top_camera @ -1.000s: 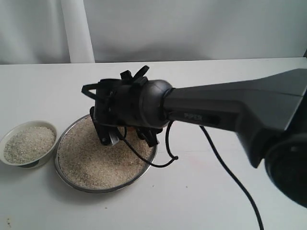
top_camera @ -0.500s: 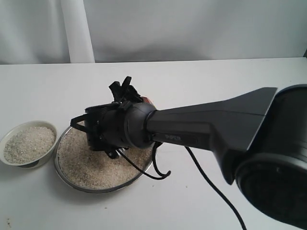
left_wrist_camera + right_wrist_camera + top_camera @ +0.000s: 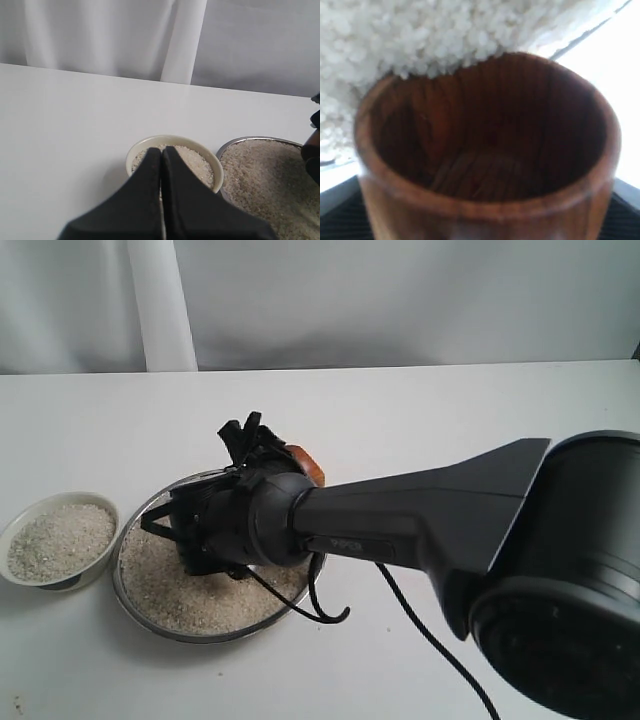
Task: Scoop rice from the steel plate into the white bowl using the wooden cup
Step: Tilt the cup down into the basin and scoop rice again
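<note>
On the white counter (image 3: pixel 450 400), my right fingers (image 3: pixel 250 438) pinch the empty dark wooden cup (image 3: pixel 305 465) over the wide steel plate (image 3: pixel 118 570) of pale rice (image 3: pixel 170 595). The small white bowl (image 3: pixel 113 530) sits by the left edge. My left fingers (image 3: pixel 150 180) press together.

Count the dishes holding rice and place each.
2. The white bowl sits far left in the exterior view; the steel plate lies beside it, partly under the right arm. The arm could hide others.

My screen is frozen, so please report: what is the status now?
Left hand shut, empty, facing white bowl. Right hand grips wooden cup, empty, mouth toward rice in steel plate. No obstacle seen between plate and bowl.
</note>
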Controlling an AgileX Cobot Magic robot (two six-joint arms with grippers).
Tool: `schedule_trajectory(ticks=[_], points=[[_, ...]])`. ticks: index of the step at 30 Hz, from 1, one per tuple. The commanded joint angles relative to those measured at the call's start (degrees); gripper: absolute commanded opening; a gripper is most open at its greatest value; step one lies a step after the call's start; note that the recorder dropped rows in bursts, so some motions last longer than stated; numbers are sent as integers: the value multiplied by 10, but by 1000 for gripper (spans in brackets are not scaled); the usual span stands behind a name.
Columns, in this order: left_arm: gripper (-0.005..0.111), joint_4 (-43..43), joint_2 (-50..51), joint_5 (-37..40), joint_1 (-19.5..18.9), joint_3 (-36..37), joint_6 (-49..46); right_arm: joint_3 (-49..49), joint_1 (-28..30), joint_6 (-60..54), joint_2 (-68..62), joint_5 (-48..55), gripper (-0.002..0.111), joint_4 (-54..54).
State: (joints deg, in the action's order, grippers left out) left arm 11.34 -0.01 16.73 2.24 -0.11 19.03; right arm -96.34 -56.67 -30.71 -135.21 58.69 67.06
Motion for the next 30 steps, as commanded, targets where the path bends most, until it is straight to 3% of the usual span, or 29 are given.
schedule_trajectory(ticks=[1,30], points=[[0,1,0,-4,1,1,2,-1,-14,2,-1,-60,0,-42],[0,1,0,-4,1,1,2,-1,1,3,-12,-190,0,-265]])
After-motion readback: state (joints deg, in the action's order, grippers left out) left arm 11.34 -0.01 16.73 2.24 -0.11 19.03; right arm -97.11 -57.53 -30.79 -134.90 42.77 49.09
